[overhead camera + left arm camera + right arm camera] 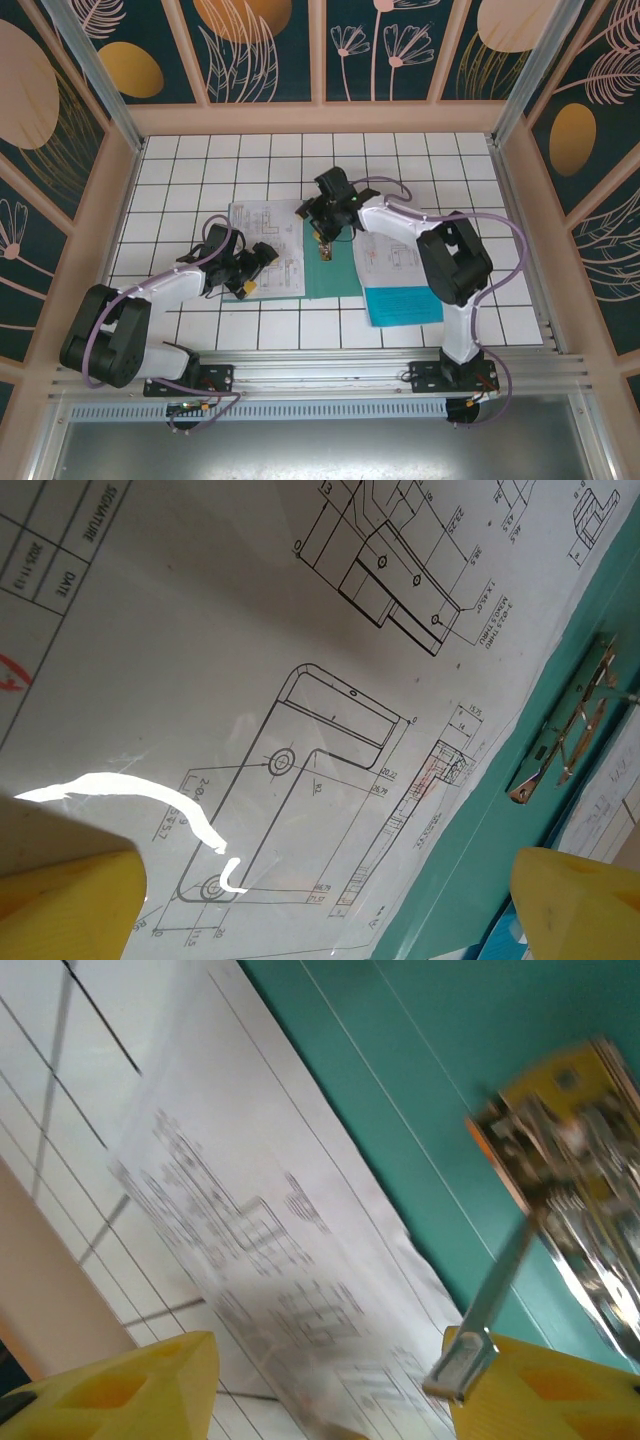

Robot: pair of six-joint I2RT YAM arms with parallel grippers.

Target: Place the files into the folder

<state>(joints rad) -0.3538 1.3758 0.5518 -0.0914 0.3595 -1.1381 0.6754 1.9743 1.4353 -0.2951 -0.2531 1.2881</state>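
Top camera looks down from behind; both wrist cameras, close, share the clip (568, 735) of the folder (335, 278).

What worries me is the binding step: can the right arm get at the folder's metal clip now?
Probably yes. The right gripper hangs just above the metal clip on the folder, jaws open, nothing between them; the clip's raised lever stands close by one finger.

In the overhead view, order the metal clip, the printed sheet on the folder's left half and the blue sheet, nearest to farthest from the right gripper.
1. Metal clip: at the right gripper's tips, on the folder's spine.
2. Printed sheet: just left of it, on the folder.
3. Blue sheet: farthest, toward the near right.
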